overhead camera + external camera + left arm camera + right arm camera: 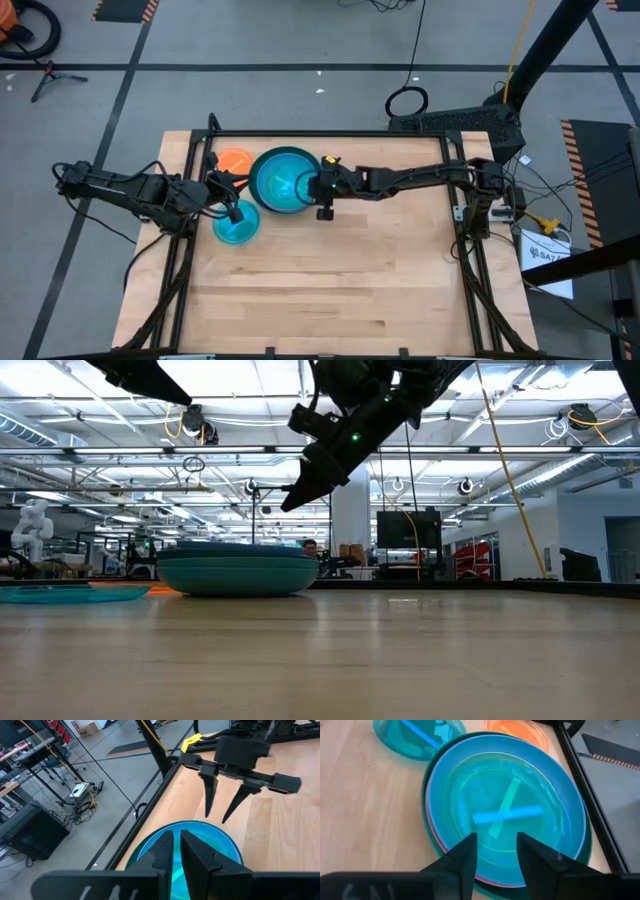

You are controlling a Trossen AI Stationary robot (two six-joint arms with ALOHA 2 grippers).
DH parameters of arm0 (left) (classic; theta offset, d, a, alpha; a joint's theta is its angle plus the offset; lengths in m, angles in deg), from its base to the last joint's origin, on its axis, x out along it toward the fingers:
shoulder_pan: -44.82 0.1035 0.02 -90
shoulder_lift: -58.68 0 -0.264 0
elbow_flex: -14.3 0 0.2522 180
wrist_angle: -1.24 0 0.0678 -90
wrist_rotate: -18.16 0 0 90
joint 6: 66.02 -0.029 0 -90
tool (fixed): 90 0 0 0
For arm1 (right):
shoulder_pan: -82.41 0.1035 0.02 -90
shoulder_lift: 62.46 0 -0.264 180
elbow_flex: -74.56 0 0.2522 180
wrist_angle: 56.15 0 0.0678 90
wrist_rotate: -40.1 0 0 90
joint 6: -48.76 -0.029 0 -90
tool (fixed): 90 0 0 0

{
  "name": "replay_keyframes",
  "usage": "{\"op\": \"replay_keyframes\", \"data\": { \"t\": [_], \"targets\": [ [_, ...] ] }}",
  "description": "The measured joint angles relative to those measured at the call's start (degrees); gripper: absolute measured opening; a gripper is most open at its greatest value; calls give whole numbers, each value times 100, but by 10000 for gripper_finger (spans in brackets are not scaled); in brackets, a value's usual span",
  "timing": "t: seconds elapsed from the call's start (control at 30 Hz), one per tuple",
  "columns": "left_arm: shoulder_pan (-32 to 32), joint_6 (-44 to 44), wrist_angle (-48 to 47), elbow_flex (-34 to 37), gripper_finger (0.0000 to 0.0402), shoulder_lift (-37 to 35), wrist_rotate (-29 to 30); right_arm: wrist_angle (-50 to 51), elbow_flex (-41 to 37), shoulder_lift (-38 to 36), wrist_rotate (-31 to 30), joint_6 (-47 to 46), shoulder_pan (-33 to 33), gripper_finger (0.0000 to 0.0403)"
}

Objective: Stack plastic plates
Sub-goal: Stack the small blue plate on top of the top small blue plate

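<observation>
Blue-topped plate stack (505, 810) just below open right hand (496, 854), untouched

A stack of plates (283, 180) topped blue, with orange plate (234, 160) and cyan plate (237, 224) lying flat beside it.

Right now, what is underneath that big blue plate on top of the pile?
Under the blue plate only rims show: a pink plate, then a dark teal plate lowest. Anything else stacked between them is covered.

Dark jointed arms, black tapered gripper fingers (212, 795) (green indicator light glowing).
</observation>
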Motion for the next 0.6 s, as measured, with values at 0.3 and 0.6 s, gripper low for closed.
{"op": "replay_keyframes", "data": {
  "t": [0.3, 0.6],
  "targets": [
    [0, -2, 17, 0, 42, 0, 0, -349, 0, 25, -3, 21, -224, 132],
    [0, 273, -18, 0, 42, 2, 0, -211, 2, -33, 701, -181, 515, 132]
  ]
}}
